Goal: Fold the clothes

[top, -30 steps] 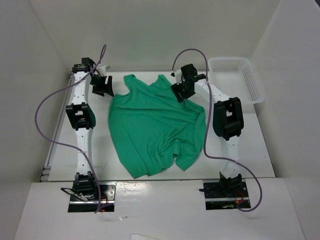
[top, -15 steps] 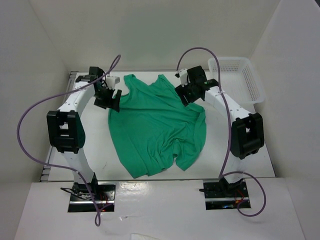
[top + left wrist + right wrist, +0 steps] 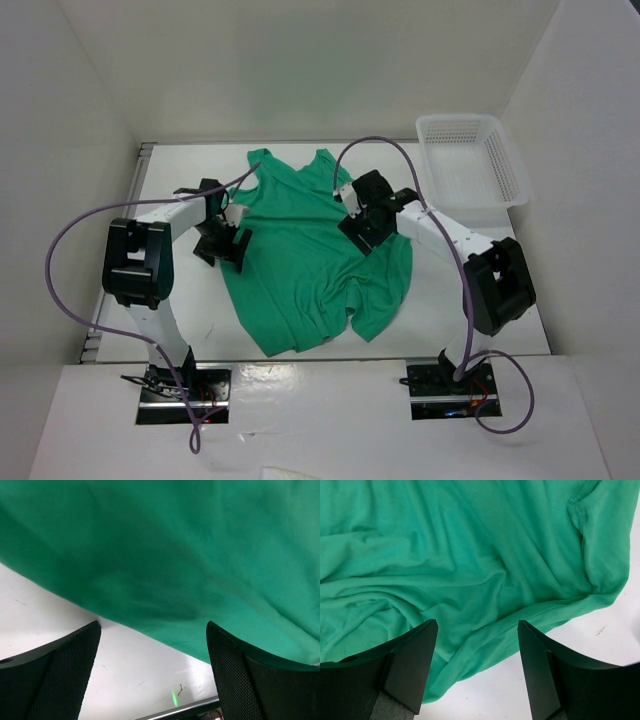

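The clothes are one green T-shirt (image 3: 310,255) lying spread and wrinkled on the white table (image 3: 402,284), collar toward the back wall. My left gripper (image 3: 222,245) hovers at the shirt's left edge, open. Its wrist view shows the green T-shirt (image 3: 190,545) hem crossing above bare table, with nothing between the fingers (image 3: 60,675). My right gripper (image 3: 362,228) is over the shirt's right side, open. In its wrist view the rumpled green T-shirt (image 3: 470,555) edge and a sleeve lie just beyond the fingertips (image 3: 412,665), not gripped.
A white mesh basket (image 3: 470,165) stands at the back right corner. White walls close in the table on three sides. Purple cables loop from both arms. A metal rail (image 3: 190,709) runs along the table's left edge.
Both arms have swung from the shirt's back corners toward its middle. The left gripper came down to the left hem and opened wider; the right one moved inward over the right side.
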### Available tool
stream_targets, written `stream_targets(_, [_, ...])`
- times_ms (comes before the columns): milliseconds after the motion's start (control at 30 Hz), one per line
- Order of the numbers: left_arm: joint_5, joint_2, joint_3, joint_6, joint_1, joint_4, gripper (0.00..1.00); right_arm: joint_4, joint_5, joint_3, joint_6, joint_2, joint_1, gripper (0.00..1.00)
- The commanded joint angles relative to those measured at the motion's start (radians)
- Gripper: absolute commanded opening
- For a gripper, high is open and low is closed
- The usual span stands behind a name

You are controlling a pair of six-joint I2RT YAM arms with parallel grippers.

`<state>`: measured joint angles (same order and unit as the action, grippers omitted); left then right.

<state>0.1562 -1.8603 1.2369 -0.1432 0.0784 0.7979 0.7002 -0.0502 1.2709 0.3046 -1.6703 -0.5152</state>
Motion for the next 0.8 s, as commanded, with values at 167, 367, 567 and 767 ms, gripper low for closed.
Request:
stream_targets(167, [-0.073,-0.034,-0.01,0.045,0.04,-0.063,0.89,-0.007,-0.034,-0.077,0.014,-0.014,0.012,0.73])
stream_targets(367, [-0.118,-0.08,-0.019,0.045,0.067,-0.063,0.69,-0.007,-0.053,-0.139,0.056,-0.048,0.012,0.73])
stream_targets(567, [-0.325,-0.091,-0.08,0.01,0.078,-0.087,0.46,-0.027,-0.103,-0.201,0.117,-0.098,0.012,0.73])
stream_targets(767, [-0.406,-0.068,-0.111,-0.068,-0.005,-0.1,0.39,-0.05,-0.148,-0.251,0.168,-0.135,0.033,0.73])
